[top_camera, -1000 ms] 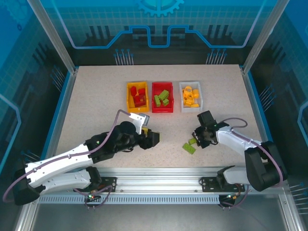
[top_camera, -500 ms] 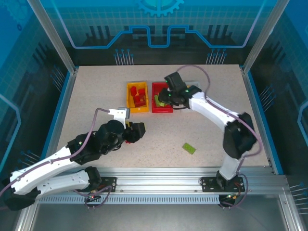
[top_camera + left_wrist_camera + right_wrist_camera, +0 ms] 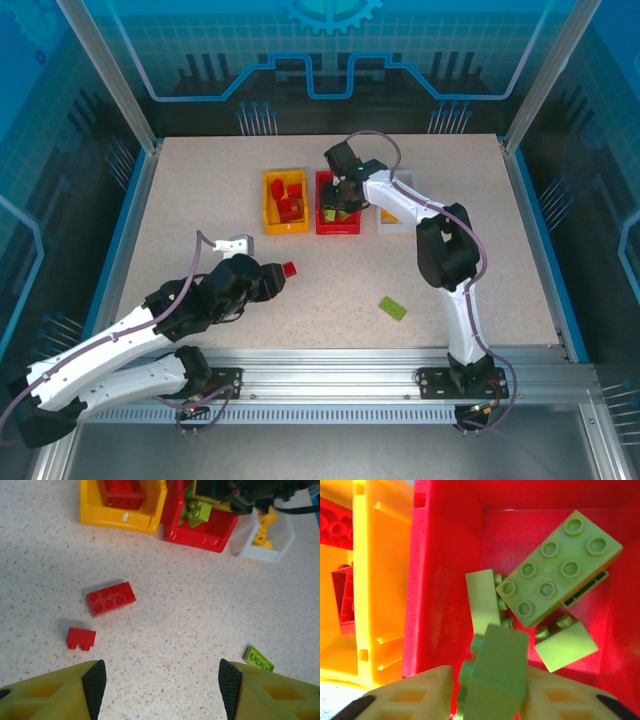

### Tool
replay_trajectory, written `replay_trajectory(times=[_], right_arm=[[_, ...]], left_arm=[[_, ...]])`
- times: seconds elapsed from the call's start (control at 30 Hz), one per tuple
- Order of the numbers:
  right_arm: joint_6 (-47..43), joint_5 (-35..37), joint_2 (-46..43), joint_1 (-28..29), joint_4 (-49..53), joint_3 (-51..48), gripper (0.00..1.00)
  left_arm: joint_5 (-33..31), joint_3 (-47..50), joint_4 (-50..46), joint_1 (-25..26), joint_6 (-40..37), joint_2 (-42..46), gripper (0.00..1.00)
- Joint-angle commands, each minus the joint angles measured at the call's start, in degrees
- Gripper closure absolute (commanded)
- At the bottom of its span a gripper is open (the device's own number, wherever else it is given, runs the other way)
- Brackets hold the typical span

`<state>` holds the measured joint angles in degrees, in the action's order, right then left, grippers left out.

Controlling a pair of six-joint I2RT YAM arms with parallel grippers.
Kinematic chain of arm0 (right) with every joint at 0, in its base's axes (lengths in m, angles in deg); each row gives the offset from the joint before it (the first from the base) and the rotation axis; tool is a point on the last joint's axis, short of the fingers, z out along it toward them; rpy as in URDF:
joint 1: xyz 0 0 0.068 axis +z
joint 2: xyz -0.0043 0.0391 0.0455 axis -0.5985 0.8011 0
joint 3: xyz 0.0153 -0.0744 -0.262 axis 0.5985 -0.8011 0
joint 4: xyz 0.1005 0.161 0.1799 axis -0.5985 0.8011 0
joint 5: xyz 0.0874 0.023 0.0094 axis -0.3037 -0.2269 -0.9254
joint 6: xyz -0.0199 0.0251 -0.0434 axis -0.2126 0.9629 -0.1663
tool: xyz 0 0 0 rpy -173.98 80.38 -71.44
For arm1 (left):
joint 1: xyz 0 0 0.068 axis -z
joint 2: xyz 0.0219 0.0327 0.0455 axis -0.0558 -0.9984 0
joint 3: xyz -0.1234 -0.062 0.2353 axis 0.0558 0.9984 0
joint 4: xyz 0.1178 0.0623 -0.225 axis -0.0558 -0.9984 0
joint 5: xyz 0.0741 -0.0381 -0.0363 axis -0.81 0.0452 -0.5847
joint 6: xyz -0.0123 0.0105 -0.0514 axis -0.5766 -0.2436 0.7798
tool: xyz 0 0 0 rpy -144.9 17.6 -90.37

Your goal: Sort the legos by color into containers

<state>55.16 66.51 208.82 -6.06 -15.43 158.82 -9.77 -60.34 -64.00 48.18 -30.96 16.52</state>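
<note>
1. On the table (image 3: 190,605), short of the yellow bin (image 3: 120,519), lie a larger red brick (image 3: 110,598) and a smaller red brick (image 3: 81,638); a flat green brick (image 3: 258,658) lies well apart.
2. Left gripper (image 3: 161,682) hovers near them, jaws wide, empty.
3. Right gripper (image 3: 490,697) hangs over the red bin (image 3: 440,580) of green bricks (image 3: 560,565); another green piece (image 3: 501,652) sits between its fingers, clamped or freed I cannot tell.

The right end effector (image 3: 342,197) has swung away from the front of the worktop (image 3: 200,200) and now hangs over the red rectangular plastic bin (image 3: 337,230), with a light-green plastic brick (image 3: 495,670) between its fingers. In front of that bin, one flat green brick (image 3: 392,308) is left where two lay. The left end effector (image 3: 270,280) has drawn back from the bin, uncovering a small red brick (image 3: 289,268).
</note>
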Motion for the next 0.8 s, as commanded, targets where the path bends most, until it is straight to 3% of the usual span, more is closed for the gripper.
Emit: replay_trajectory(times=[0.0, 0.1, 0.2, 0.37, 0.53, 0.77], right_arm=[[-1.63, 0.47, -3.32, 0.10, 2.10, 0.65, 0.48], [-1.98, 2.01, -7.47, 0.74, 1.67, -0.98, 0.40], [-2.91, 3.89, -12.33, 2.26, 1.51, -2.79, 0.40], [-5.61, 6.72, -24.32, 6.97, -3.98, -14.64, 0.35], [-5.78, 6.11, -35.35, 11.45, -10.48, -30.36, 0.32], [-2.06, 6.42, -44.35, 15.51, -12.96, -43.90, 0.30]], left_arm=[[1.36, 1.43, -2.52, -1.32, 3.75, -0.18, 0.35], [3.26, 2.54, -3.73, -3.48, 5.97, -1.73, 0.36], [7.30, 3.58, -4.38, -7.07, 7.22, -4.72, 0.36], [11.98, 3.63, -4.62, -12.15, 0.64, -10.97, 0.35], [18.07, 3.49, -0.41, -15.20, -12.98, -15.79, 0.31], [17.32, -7.63, -1.06, -15.49, -33.30, -30.66, 0.29]])
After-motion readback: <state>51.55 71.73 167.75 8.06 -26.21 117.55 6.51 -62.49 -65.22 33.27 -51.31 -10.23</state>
